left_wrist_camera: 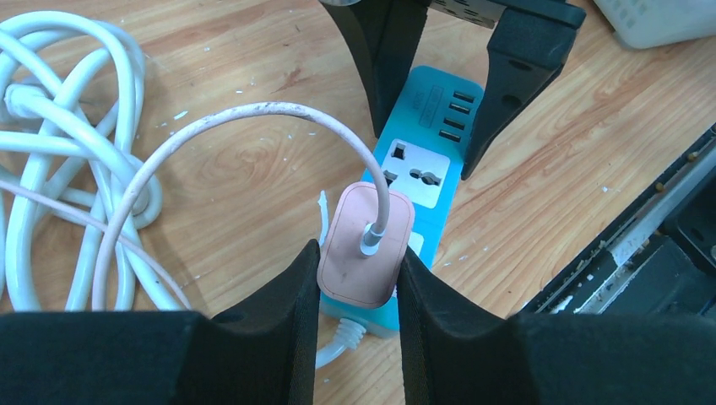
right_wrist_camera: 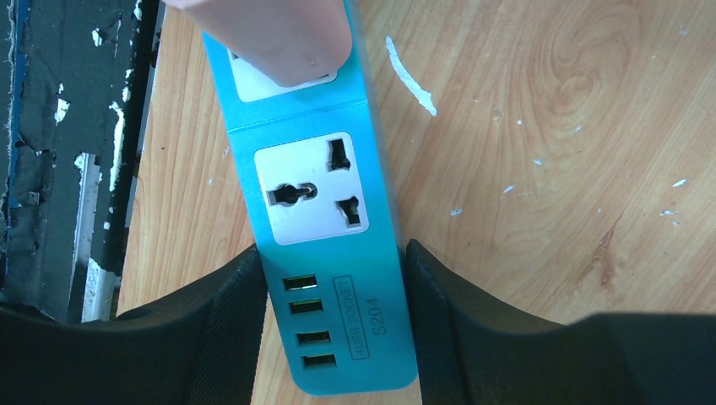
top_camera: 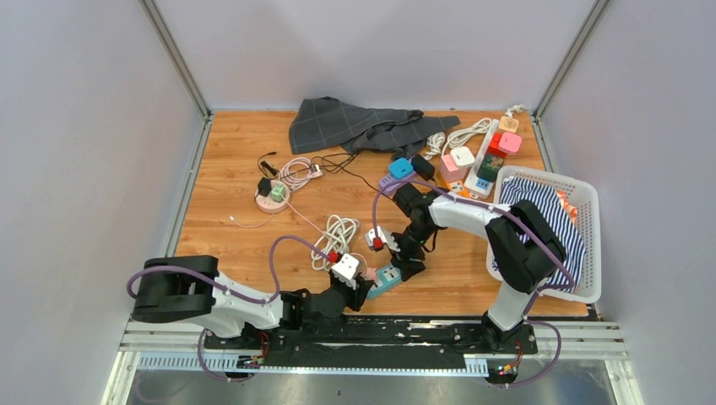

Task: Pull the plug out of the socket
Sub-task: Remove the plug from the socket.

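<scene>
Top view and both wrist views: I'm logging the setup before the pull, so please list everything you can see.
plug: 1, pink, seated in the strip
strip: 1, blue, near edge, centre
cable: 1, pink, leaving the plug
coil: 1, white, beside the strip
hub: 1, pink and green, left of centre
cloth: 1, grey, far centre
adapters: several, mixed colours, far right
basket: 1, white, right edge
striped cloth: 1, blue and white, in the basket
table: 1, wood
left gripper: 1, black, shut on the plug
right gripper: 1, black, shut on the strip
</scene>
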Tool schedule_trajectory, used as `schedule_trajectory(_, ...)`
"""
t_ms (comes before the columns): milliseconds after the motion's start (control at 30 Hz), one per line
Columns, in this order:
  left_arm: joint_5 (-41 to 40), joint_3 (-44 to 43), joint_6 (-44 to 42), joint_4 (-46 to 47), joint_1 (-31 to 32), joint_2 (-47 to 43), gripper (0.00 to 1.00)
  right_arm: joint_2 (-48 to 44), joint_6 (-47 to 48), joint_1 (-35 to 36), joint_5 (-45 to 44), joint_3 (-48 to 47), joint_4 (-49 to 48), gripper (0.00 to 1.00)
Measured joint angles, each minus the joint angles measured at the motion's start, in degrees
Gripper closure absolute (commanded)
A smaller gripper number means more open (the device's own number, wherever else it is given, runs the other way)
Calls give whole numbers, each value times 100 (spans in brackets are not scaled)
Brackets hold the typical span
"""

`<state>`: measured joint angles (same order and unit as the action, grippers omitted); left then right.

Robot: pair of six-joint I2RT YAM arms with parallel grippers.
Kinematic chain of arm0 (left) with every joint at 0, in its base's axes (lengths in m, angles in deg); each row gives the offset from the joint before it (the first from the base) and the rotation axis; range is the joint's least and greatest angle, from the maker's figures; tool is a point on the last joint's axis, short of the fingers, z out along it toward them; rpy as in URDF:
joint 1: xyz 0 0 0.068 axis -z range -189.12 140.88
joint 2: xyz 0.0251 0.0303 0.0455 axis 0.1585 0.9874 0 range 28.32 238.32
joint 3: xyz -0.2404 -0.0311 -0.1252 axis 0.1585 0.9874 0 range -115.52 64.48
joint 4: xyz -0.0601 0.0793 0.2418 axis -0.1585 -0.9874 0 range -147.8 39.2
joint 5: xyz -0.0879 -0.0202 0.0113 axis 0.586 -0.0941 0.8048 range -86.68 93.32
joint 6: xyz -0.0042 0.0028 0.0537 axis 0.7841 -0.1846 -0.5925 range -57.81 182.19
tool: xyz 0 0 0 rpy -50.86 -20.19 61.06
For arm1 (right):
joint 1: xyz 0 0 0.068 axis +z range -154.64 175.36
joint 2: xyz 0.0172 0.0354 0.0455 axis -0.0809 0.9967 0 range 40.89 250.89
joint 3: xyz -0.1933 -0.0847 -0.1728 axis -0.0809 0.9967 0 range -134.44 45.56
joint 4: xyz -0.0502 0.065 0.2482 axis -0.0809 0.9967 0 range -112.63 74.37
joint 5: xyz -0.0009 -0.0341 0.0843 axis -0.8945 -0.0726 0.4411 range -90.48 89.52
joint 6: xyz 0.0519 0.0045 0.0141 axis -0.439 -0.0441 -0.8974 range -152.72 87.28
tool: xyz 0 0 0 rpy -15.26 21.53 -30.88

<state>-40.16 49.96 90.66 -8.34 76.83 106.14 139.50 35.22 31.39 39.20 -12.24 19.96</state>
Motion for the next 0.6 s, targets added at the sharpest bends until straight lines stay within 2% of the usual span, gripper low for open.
schedule_trajectory(167,24,92,44,-131,0,-179,100,4,-35,0,24,0,-17,100)
schedule_trajectory(333,68,94,-507,-46,11,-138,100,9,-90,0,28,0,-37,100)
schedule_trajectory(600,468,109,-2651,916,52,437,100,24,-129,0,17,-22,-52,100)
